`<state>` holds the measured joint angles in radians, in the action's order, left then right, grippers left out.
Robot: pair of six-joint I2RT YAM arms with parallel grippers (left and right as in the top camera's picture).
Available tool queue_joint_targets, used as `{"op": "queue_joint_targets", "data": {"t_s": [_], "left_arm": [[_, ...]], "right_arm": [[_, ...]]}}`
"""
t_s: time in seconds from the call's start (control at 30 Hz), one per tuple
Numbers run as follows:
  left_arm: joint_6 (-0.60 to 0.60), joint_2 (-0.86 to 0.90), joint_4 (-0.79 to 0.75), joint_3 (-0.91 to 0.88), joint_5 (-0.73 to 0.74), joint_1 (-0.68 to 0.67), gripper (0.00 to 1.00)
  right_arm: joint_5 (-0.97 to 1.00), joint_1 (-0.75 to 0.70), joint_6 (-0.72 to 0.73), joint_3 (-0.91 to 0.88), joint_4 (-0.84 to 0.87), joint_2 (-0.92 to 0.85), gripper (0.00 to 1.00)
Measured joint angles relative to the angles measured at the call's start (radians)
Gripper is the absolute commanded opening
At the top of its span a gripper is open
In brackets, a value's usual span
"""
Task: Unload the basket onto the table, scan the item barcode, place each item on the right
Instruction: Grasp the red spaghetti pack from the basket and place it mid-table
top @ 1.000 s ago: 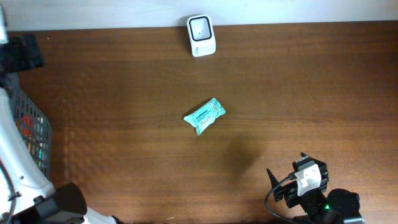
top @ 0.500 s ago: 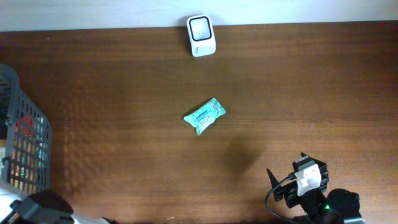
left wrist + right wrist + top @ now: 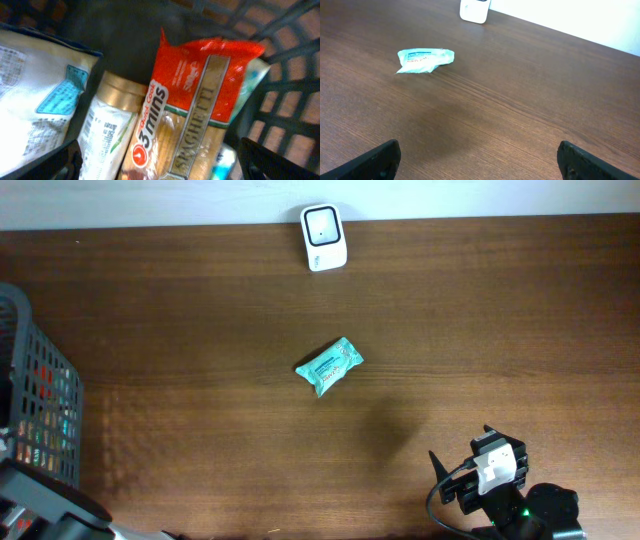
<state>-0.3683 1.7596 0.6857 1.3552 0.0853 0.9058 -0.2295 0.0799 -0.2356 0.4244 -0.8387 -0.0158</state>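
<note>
While the left end effector (image 3: 162, 165) hangs spread wide over a red spaghetti pack (image 3: 200, 100) in the basket (image 3: 45, 405) at 9 o'clock, the right end effector (image 3: 480, 160) sits spread, gripping nothing, at 5 o'clock | teal packet (image 3: 329, 367): flat, centre of counter (image 3: 500, 330) | scanner (image 3: 323, 237): 12 o'clock of packet, well apart

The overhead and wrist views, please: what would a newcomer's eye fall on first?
A teal packet lies alone in the middle of the brown table, with a white scanner at its far edge. The left wrist view shows a bright red spaghetti pack among other groceries in a dark basket.
</note>
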Motion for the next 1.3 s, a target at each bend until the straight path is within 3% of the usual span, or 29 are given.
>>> {"op": "queue_joint_targets", "data": {"t_s": [0.1,0.2,0.3,0.37,0.43,0.5,0.63,0.77,0.87,0.97,1.3], "left_arm": [[-0.037,0.042,-0.014,-0.035,-0.007,0.007,0.94],[-0.058,0.105,-0.022,-0.036,-0.014,0.007,0.85],[-0.063,0.139,-0.021,-0.029,-0.011,0.006,0.43],[-0.065,0.165,-0.029,-0.023,-0.011,0.010,0.23],[-0.082,0.164,-0.035,-0.018,-0.022,0.014,0.08],[-0.085,0.162,-0.035,-0.012,-0.026,0.014,0.00],[-0.064,0.181,0.035,0.047,-0.030,0.014,0.00],[-0.026,0.222,0.254,0.287,-0.030,0.011,0.00],[-0.006,0.213,0.318,0.520,-0.031,-0.019,0.00],[-0.004,0.168,0.363,0.624,-0.053,-0.093,0.00],[-0.008,-0.168,0.255,0.843,-0.096,-0.441,0.00]], "right_arm": [[0.000,0.000,0.000,0.000,0.000,0.000,0.99],[0.000,0.000,0.000,0.000,0.000,0.000,0.99],[0.000,0.000,0.000,0.000,0.000,0.000,0.99],[0.000,0.000,0.000,0.000,0.000,0.000,0.98],[0.000,0.000,0.000,0.000,0.000,0.000,0.99],[0.000,0.000,0.000,0.000,0.000,0.000,0.99],[0.000,0.000,0.000,0.000,-0.001,0.000,0.99],[0.000,0.000,0.000,0.000,0.000,0.000,0.99],[0.000,0.000,0.000,0.000,0.000,0.000,0.99],[0.000,0.000,0.000,0.000,0.000,0.000,0.99],[0.000,0.000,0.000,0.000,0.000,0.000,0.99]]}}
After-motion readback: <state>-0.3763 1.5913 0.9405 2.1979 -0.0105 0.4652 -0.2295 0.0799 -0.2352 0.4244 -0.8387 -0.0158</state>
